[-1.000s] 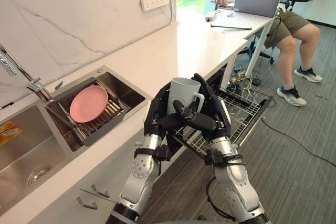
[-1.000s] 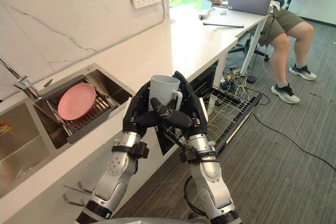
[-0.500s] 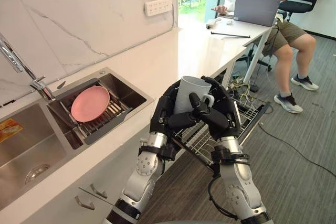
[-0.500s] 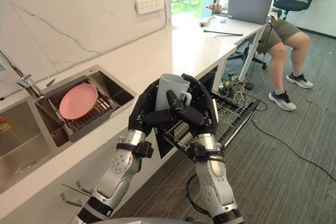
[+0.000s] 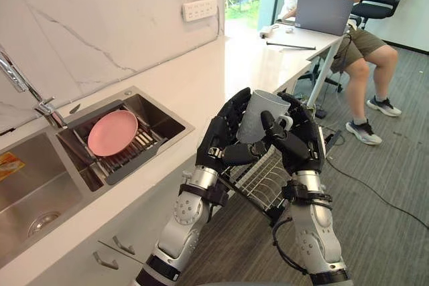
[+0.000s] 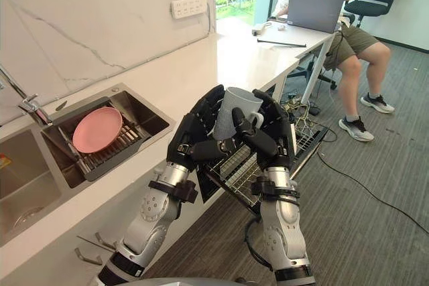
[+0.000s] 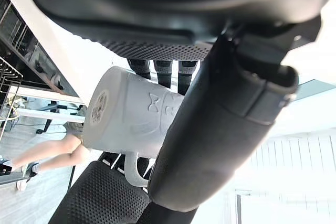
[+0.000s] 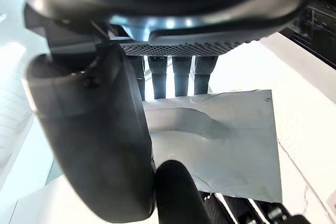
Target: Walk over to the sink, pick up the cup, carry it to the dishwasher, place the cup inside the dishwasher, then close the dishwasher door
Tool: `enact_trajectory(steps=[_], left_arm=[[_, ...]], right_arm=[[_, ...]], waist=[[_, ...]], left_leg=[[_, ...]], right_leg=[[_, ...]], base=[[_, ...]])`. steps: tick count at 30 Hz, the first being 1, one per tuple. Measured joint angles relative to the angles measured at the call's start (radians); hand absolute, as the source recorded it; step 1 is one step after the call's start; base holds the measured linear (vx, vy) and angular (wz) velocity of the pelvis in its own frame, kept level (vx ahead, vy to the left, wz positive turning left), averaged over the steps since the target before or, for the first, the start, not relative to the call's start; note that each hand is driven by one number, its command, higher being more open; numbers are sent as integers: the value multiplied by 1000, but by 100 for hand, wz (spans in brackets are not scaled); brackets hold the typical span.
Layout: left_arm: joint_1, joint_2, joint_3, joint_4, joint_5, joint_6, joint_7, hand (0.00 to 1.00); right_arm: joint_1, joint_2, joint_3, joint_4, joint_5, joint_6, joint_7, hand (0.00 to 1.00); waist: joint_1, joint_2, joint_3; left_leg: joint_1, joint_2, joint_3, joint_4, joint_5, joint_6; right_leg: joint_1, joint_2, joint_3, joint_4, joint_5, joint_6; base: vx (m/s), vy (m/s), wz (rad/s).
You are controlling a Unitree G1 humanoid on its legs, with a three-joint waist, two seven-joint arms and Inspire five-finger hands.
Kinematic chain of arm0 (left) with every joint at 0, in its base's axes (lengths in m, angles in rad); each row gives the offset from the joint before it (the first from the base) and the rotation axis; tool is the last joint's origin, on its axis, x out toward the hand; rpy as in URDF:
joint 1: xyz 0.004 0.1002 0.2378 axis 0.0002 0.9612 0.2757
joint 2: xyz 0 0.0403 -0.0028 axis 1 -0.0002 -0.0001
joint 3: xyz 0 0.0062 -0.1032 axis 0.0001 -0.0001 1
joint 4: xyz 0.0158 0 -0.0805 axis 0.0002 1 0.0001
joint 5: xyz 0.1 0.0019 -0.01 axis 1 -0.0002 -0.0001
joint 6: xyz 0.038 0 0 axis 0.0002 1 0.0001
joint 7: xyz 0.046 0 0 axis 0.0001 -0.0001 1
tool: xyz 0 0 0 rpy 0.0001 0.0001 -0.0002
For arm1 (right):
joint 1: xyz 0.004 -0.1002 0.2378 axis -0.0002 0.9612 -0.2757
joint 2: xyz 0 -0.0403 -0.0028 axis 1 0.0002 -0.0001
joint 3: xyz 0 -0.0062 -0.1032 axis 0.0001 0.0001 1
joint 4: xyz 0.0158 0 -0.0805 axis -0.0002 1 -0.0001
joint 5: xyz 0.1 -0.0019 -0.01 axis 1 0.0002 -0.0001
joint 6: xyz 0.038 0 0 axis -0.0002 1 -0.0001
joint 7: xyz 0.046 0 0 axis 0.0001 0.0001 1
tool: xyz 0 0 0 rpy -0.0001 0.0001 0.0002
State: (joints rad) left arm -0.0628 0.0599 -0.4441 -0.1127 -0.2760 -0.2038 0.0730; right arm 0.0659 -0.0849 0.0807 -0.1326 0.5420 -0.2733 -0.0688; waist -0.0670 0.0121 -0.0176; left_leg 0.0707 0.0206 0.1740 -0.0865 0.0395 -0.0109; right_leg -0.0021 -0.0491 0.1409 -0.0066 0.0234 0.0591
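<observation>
A pale grey cup with a handle is held upright in the air between both hands, in front of the counter's edge. My left hand curls round its left side and my right hand round its right side, thumbs crossing in front. The left wrist view shows the cup from its handle side, the right wrist view shows the cup from its side. Below the hands the dishwasher's wire rack is pulled out over the open door.
A double sink lies at the left with a pink plate on a drain rack and a faucet behind. The white counter runs to a desk where a person sits at a laptop.
Both hands have carried the cup up and to the right, further over the pulled-out rack. The view has shifted a little.
</observation>
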Motion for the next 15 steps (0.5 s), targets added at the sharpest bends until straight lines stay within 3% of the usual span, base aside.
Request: enact_trajectory(steps=[7, 15], left_arm=[[28, 1, 38, 0, -2, -4, -32, 90], [208, 15, 117, 1, -23, -7, -90, 90]], right_arm=[[-4, 8, -134, 0, -35, 0, -32, 30], [10, -31, -245, 0, -119, 9, -30, 30]], waist=[[-1, -8, 5], [-1, -14, 19]], left_leg=[[1, 1, 15, 0, -3, -1], [-7, 2, 15, 0, -6, 0]], right_leg=[[-6, 3, 17, 0, 2, 1], [-11, 2, 17, -5, 3, 1]], base=[[-6, -6, -7], [1, -4, 0]])
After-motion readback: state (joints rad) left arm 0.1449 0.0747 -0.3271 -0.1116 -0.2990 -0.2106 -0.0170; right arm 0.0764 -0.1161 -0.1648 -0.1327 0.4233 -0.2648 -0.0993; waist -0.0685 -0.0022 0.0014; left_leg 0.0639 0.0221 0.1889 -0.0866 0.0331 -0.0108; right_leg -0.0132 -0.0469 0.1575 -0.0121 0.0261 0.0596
